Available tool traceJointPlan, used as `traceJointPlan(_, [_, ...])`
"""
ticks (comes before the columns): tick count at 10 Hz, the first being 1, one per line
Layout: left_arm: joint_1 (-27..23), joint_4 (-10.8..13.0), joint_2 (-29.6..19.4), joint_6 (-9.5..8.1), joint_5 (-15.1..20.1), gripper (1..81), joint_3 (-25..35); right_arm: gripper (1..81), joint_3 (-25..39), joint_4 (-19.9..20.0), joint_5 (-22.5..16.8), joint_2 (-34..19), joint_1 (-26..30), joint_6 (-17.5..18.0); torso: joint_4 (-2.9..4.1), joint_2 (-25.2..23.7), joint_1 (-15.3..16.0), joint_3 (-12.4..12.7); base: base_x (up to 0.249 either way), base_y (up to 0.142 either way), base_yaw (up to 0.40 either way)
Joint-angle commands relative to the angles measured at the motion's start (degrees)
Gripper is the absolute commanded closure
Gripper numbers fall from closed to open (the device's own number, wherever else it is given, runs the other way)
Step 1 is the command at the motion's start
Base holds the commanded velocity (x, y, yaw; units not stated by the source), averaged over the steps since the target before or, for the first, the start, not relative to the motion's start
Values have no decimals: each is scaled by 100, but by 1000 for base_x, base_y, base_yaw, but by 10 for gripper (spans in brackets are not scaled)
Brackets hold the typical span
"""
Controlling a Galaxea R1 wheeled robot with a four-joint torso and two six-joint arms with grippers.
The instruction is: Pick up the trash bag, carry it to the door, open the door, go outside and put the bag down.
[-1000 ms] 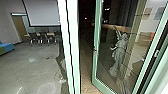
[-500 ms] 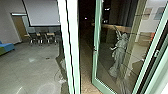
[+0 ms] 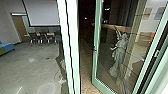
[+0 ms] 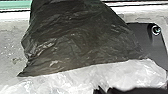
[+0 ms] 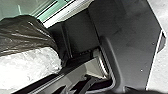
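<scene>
The glass door (image 3: 94,67), framed in pale green, stands open in the head view, with a dark gap between its edge and the pale post. In the left wrist view the trash bag (image 4: 80,37) is large: dark, wrinkled plastic above and whitish, see-through plastic below. Part of that bag (image 5: 27,32) also shows in the right wrist view, close beside the robot's dark body. What bears the bag's weight cannot be told, nor how either gripper stands to it.
A pale door post (image 3: 71,47) rises close ahead. A grey statue (image 3: 120,51) stands behind the door glass. Beyond the grey floor (image 3: 27,65) at left are chairs (image 3: 43,37), a blue-green seat (image 3: 7,47) and a projection screen (image 3: 43,12).
</scene>
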Motion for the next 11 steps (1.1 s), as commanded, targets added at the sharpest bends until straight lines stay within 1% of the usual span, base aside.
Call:
traceJointPlan(1, [-335,40,-25,14,339,811,-43,10,63,-36,-186,50,260,-20,0,0,0,0,0,-84,0])
traceJointPlan(2, [-335,40,-25,14,339,811,-43,10,63,-36,-186,41,260,-20,0,0,0,0,0,-88,0])
traceJointPlan(3, [-335,40,-25,14,348,811,-43,10,63,-36,-186,41,260,-20,123,0,-2,0,0,-88,0])
traceJointPlan(4, [-335,40,-25,14,348,811,-43,10,63,-36,-186,49,260,-20,144,0,0,-2,0,-88,0])
traceJointPlan(5, [-335,41,-33,14,348,811,-43,10,63,-36,-177,41,260,-20,209,2,2,-2,0,-88,0])
traceJointPlan(6, [-335,40,-33,14,348,811,-43,10,63,-27,-142,41,260,-20,389,2,0,-2,0,-88,0])
traceJointPlan(7, [-335,40,-33,14,348,811,-43,10,45,-18,-116,49,251,-20,504,2,-2,-133,0,-88,0])
traceJointPlan(8, [-335,40,-33,14,348,811,-43,10,28,-18,-107,49,251,-20,328,2,0,-20,0,-88,0])
traceJointPlan(9, [-335,40,-33,14,348,811,-43,10,28,-18,-107,50,251,-11,442,2,-2,-50,0,-88,0])
traceJointPlan(10, [-335,49,-33,14,348,811,-43,10,19,-18,-107,49,251,-11,525,2,0,-72,0,-88,0])
traceJointPlan(11, [-335,49,-33,14,348,811,-43,10,19,-9,-107,49,250,-11,542,2,0,-77,0,-88,0])
